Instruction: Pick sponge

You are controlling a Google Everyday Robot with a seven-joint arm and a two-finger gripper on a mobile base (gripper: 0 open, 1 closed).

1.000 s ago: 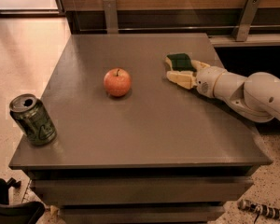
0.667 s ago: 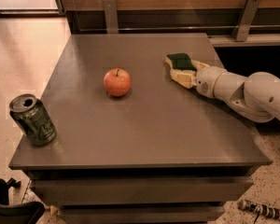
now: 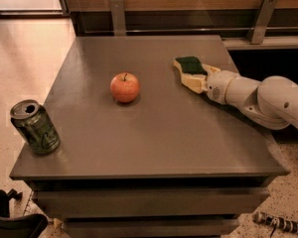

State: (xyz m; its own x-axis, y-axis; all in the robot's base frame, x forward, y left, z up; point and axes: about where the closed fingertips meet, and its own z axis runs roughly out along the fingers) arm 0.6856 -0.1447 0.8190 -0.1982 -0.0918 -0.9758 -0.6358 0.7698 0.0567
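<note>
Sponge, wavy green scourer on pale foam, meets the tool; grip unclear.

The white arm reaches in from the right edge, lying low and nearly level over the surface. Its rounded wrist points left and slightly away, setting the pincer low over the surface's far right part.
</note>
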